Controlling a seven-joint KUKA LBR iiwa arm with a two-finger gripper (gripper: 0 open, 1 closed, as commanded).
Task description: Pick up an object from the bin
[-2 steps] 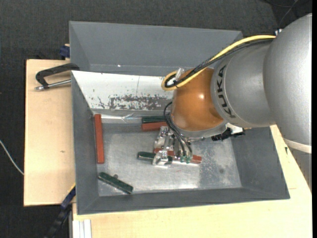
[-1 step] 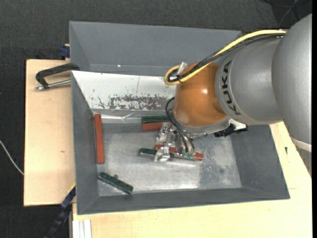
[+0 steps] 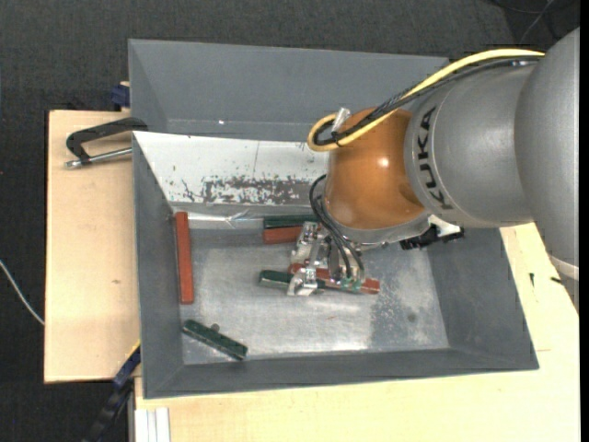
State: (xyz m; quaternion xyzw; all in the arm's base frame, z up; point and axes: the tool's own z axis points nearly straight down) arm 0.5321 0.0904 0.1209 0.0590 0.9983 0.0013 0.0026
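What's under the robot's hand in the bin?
Under the hand lie small things: a dark green piece pokes out left, a red piece right. The hand covers whatever lies between them.

Long red bar (image 3: 185, 257) at 9 o'clock of the bin (image 3: 152, 247) (along left wall), dark green strip (image 3: 214, 339) at 7, red-and-green block (image 3: 279, 233) at 12.

The grey arm (image 3: 497, 145) reaches in from the right, its orange-covered wrist (image 3: 368, 178) pointing steeply downward.

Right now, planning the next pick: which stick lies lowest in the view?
The dark green stick near the lower-left corner; the red-brown stick lies along the left wall.
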